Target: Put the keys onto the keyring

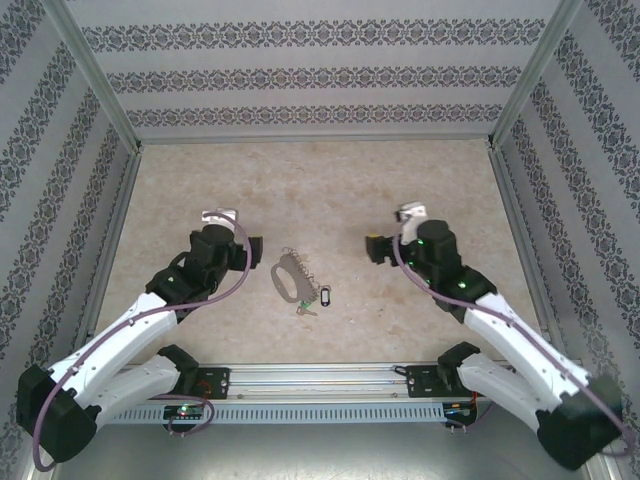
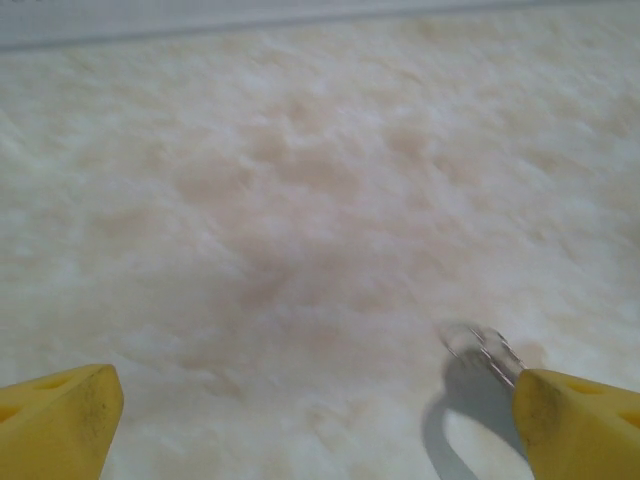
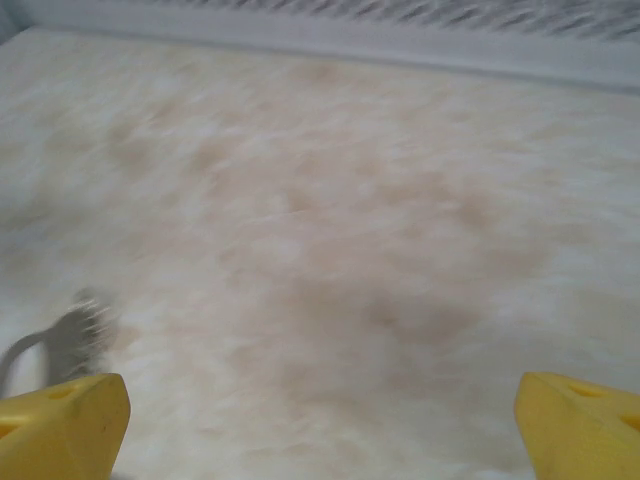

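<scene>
The grey keyring [image 1: 287, 275] lies flat on the table [image 1: 200, 180] between the left gripper [image 2: 318, 425] and the right gripper [image 3: 320, 425], both with jaws wide open and holding nothing, and the small green-headed key [image 1: 320, 297] just beside its near end seems light, stiff and slippery, so I would pinch its plastic head.

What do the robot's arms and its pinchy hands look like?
The left arm and right arm have long white tube-shaped sections joined by chunky black joints, and a thin purple cable loops along each. The left gripper and right gripper each have two blunt yellow fingers.
</scene>
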`<state>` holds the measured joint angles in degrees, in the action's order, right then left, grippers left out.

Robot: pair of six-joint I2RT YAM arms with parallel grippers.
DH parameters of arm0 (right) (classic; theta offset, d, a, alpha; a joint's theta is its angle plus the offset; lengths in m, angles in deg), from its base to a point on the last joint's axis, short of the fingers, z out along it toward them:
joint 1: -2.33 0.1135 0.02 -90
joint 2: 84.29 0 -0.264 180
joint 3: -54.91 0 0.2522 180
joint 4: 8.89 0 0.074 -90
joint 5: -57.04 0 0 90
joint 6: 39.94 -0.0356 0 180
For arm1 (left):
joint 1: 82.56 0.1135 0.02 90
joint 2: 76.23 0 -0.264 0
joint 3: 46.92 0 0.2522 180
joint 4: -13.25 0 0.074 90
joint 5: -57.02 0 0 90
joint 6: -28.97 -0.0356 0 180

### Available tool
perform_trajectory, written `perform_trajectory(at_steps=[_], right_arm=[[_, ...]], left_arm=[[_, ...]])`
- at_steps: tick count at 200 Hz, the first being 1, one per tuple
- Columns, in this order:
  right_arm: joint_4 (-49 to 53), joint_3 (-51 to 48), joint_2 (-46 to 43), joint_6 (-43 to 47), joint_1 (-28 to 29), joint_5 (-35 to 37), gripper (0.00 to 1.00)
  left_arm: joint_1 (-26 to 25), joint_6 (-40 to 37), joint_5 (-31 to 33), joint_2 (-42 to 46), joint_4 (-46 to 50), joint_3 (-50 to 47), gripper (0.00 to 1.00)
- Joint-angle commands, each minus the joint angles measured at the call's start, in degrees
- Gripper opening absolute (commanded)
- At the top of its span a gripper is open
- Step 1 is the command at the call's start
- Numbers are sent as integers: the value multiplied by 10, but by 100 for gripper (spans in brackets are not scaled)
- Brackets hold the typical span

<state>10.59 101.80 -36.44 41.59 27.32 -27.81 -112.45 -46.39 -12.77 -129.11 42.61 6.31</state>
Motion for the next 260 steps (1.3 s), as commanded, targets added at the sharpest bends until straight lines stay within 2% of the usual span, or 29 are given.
perform_trajectory(at_steps=[1,19,36,51,72,99,145,164,179,194,217,227,238,251,260], right_arm=[[-127,-77,-52,29,-62,58,98],[-211,-130,-61,35,-115,62,98],[-251,-159,-22,36,-160,24,98],[-289,-162,35,60,-167,20,98],[-413,-181,117,81,-175,22,98],[-474,-162,218,101,-187,13,98],[-553,-138,344,97,-214,-17,98],[-629,-138,404,76,-231,-26,98],[-565,-115,381,65,-238,-14,98],[-589,-115,394,62,-238,-9,98],[-573,-110,390,63,-238,-10,98],[-573,-111,390,63,-238,-10,98],[-568,-110,388,63,-238,-11,98],[-573,-112,387,65,-237,-11,98],[-571,-111,388,66,-237,-13,98]], left_arm=[[39,-55,71,1,-97,-27,100],[71,-89,79,3,-151,-50,100],[107,-106,86,-7,-187,-70,100],[141,-99,93,-25,-195,-78,100],[180,-85,97,-58,-218,-96,100],[210,-93,97,-94,-292,-122,100],[256,-108,19,-150,-507,-187,100],[261,-120,-38,-200,-601,-203,100],[262,-136,-46,-241,-631,-201,100],[264,-134,-54,-281,-670,-206,100],[266,-148,-80,-353,-757,-212,100],[266,-146,-96,-369,-734,-202,100],[265,-151,-86,-394,-774,-199,100],[271,-138,-95,-372,-693,-181,100],[275,-140,-99,-384,-723,-185,100]])
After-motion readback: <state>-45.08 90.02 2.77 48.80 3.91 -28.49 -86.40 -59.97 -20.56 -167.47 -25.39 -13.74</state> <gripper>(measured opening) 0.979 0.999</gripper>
